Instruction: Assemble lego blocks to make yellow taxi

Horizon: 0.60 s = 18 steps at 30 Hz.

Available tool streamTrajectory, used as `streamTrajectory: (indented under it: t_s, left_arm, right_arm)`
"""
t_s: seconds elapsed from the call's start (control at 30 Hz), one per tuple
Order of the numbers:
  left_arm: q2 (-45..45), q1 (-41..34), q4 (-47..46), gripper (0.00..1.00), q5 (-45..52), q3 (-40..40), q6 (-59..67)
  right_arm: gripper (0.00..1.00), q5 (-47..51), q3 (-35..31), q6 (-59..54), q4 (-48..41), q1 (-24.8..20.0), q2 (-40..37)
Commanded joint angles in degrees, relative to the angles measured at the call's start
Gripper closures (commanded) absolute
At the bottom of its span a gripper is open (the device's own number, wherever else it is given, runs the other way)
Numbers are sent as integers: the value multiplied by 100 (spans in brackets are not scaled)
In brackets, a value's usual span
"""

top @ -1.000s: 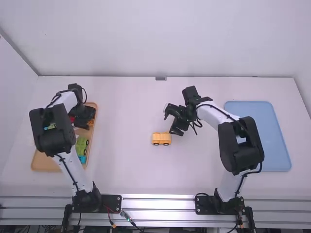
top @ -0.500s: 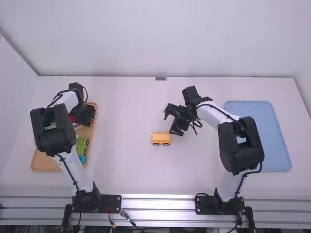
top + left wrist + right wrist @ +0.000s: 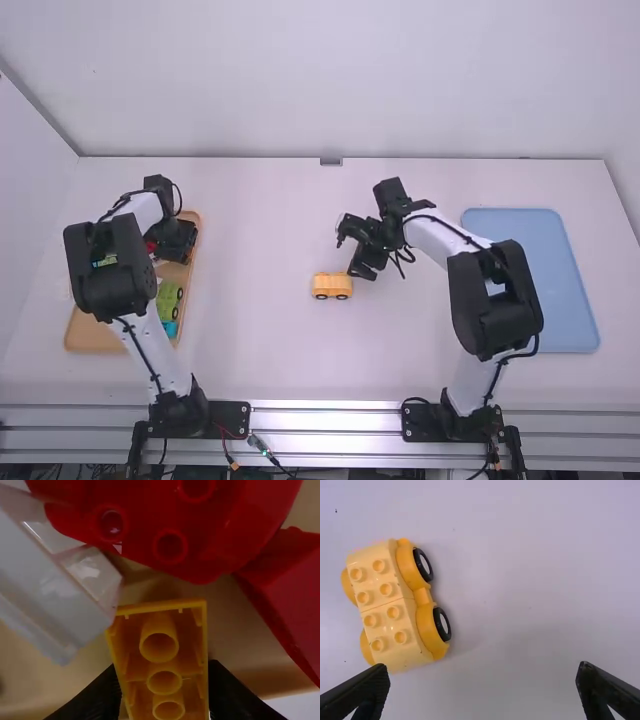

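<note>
Nearest: green wheeled block [image 3: 168, 301] in tan tray [image 3: 92, 338]. Slightly farther: yellow car [image 3: 332, 286], wheels down, mid-table. Beyond it: right gripper [image 3: 354, 250], fingers wide apart, nothing held. Farther, over tray: left gripper [image 3: 181, 240], fingers closed on yellow-orange block [image 3: 164, 666], near red block [image 3: 135, 542].

1. Left gripper [image 3: 180, 254] has been closed a bit over the tan tray [image 3: 88, 343].
2. Right gripper [image 3: 351, 254] has stayed put tbh.
</note>
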Motion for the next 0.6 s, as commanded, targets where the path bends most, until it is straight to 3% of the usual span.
streamTrajectory:
  t_s: [0.0,0.23,0.57]
  left_arm:
    - [98,-9,-31,51,2,-26,-35]
    - [98,-35,-4,55,66,-26,33]
    - [98,-55,-31,69,90,-28,22]
  right_arm:
    - [1,-33,127,20,-22,15,-243]
    - [1,-35,127,20,-24,17,-243]
    - [1,-33,127,17,-15,61,-243]
